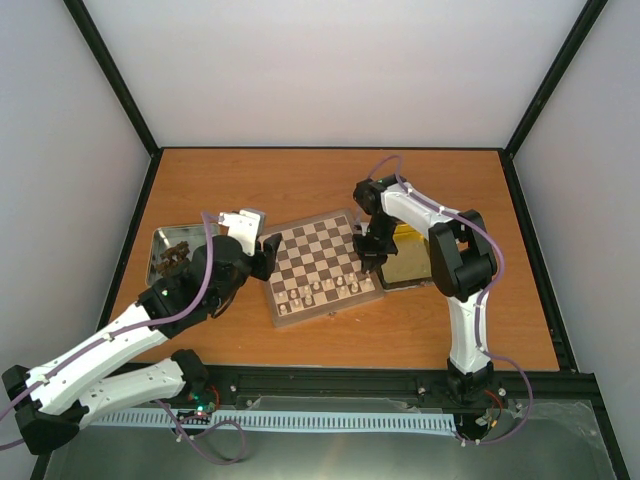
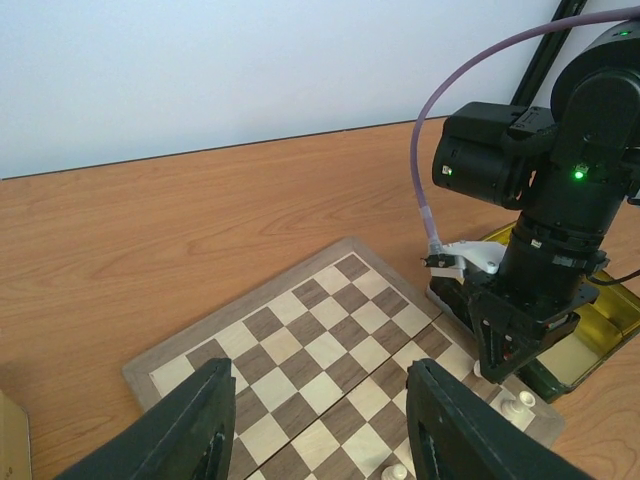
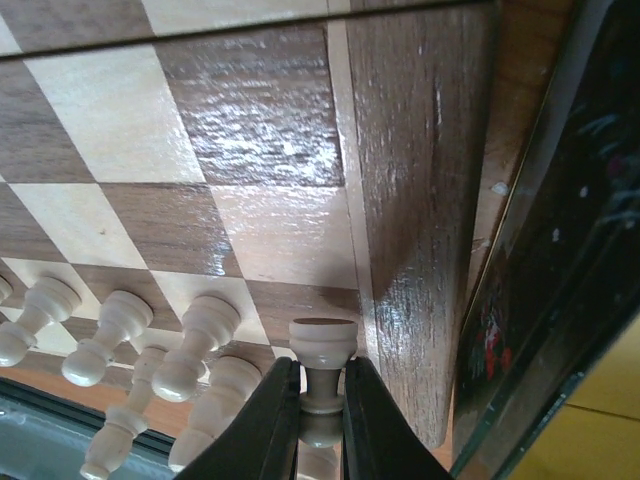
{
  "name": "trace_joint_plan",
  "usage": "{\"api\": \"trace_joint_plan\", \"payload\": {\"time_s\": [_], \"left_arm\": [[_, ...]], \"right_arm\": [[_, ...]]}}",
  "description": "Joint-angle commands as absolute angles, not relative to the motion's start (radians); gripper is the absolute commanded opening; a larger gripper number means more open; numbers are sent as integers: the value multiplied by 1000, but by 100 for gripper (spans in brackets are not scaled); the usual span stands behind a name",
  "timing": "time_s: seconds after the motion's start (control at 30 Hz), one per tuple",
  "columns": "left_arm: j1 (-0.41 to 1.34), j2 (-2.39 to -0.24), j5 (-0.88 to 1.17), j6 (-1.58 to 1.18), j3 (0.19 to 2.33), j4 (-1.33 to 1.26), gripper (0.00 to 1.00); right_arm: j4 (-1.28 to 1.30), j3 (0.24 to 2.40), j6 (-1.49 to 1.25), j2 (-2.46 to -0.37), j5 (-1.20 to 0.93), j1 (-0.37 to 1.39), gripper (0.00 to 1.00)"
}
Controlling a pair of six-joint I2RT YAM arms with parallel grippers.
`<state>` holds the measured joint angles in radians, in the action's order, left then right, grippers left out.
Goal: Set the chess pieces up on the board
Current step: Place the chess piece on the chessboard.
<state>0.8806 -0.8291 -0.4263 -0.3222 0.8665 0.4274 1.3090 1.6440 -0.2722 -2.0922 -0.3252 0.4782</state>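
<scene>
Chessman (image 3: 322, 343) — pinched in right gripper (image 3: 322, 385) | at board (image 3: 270, 150) edge square

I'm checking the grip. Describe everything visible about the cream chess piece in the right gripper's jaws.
The cream chess piece has a flat round base under a narrow neck; the base is in plain view. It stands roughly upright, pinched at the neck by the dark jaws of the right gripper, over the last column of the chessboard beside its border, next to other cream pieces. Whether it touches the board is unclear.
</scene>
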Motion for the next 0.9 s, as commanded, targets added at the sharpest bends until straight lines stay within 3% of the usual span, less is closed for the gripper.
{"api": "trace_joint_plan", "payload": {"time_s": [0.0,0.87], "left_arm": [[874,-821,-445,-300,867,439,48],[874,-826,-447,-301,865,438,48]], "right_arm": [[1327,1612,-258,-2079,-336,485,9],[1324,1623,-248,-2077,-348,492,18]]}}
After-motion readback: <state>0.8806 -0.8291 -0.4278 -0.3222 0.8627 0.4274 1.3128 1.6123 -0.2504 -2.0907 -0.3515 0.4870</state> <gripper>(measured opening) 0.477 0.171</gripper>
